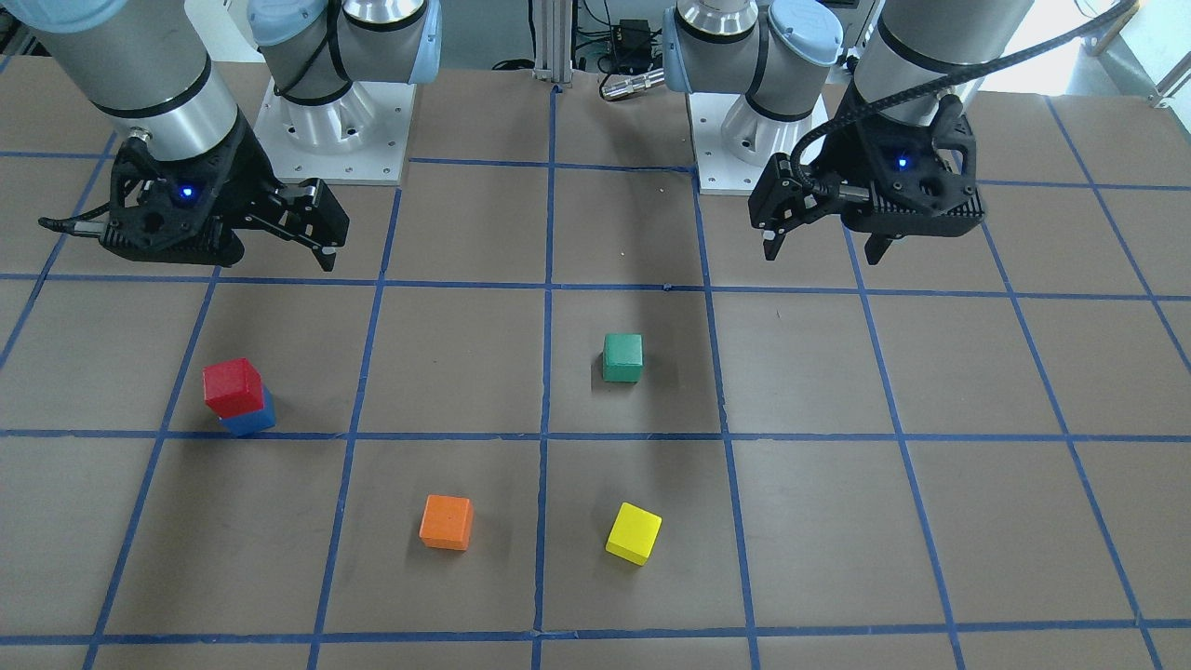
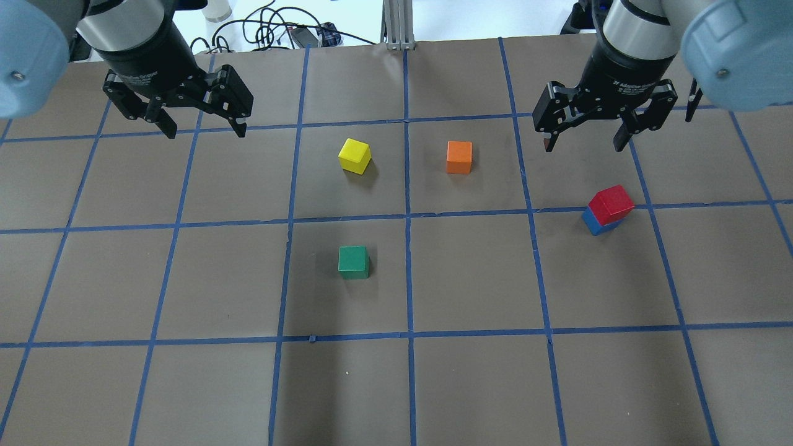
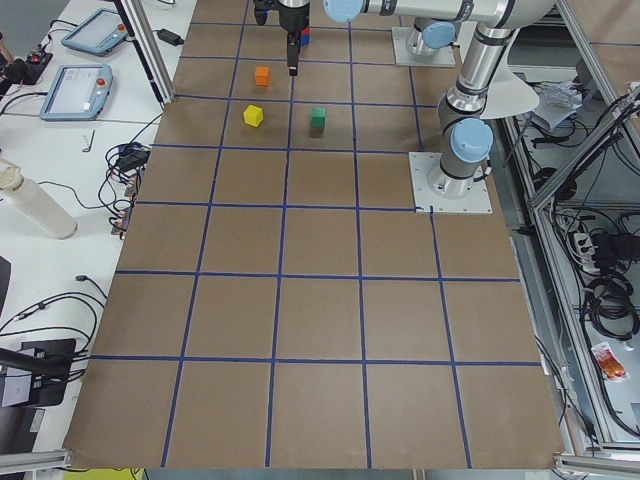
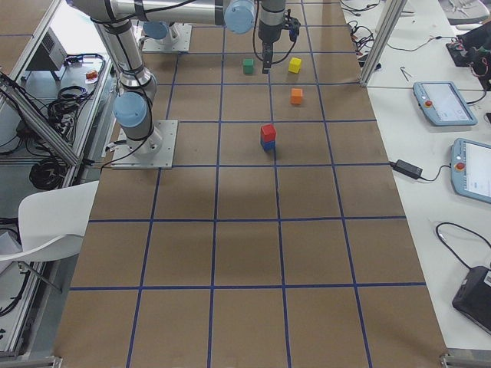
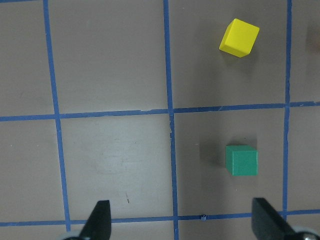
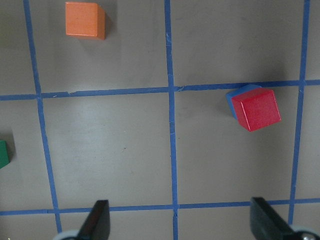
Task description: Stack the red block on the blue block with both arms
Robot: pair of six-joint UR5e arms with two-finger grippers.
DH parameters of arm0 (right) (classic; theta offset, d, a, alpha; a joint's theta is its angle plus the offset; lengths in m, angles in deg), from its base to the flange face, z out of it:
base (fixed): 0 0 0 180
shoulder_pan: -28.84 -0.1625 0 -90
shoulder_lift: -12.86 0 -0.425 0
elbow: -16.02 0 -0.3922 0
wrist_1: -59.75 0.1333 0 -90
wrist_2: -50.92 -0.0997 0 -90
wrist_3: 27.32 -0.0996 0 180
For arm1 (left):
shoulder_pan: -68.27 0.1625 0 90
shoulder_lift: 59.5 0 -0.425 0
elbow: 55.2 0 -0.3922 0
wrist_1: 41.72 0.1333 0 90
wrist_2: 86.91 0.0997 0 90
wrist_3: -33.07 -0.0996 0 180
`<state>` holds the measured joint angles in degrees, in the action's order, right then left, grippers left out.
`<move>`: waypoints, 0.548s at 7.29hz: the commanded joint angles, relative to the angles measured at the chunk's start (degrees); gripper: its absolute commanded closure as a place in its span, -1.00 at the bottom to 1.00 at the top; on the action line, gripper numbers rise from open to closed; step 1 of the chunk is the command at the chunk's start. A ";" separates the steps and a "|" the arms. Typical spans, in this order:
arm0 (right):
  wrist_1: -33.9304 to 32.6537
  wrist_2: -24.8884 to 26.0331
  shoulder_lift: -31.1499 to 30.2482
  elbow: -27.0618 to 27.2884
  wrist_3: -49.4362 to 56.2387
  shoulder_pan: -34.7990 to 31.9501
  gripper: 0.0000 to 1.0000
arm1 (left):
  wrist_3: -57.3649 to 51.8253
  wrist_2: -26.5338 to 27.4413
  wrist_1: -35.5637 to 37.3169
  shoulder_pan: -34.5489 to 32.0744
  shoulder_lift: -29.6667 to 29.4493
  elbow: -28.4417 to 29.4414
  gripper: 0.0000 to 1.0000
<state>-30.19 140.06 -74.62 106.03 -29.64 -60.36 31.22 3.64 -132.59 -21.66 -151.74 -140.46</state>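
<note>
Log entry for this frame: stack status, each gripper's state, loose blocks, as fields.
stack: red block on blue block, slightly twisted, blue edge showing
left gripper: open, empty, above the table
right gripper: open, empty, clear of the stack
loose blocks: green block, yellow block, orange block, each standing alone
task status: stacking looks done

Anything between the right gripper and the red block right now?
Nothing visible. The right gripper is open and apart from the red block, which already sits on the blue block. The orange cube lies well off to the side.
</note>
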 commanded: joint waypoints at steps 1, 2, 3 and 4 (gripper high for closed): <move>-0.24 0.07 -0.41 0.08 -1.47 0.08 -1.00 | 0.00 0.06 0.00 0.01 -0.04 0.00 -1.00; -0.24 0.07 -0.50 0.09 -1.47 0.17 -1.00 | 0.00 0.06 0.00 0.01 0.04 0.00 -1.00; -0.42 0.07 -0.50 0.09 -1.47 0.17 -1.00 | 0.00 0.06 0.00 0.01 0.05 0.00 -1.00; -1.03 0.07 -0.50 0.09 -1.47 0.17 -1.00 | 0.00 0.06 0.00 0.01 0.05 0.00 -1.00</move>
<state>-30.68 140.13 -75.09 106.11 -31.08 -60.21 31.22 3.70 -132.60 -21.65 -151.71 -140.46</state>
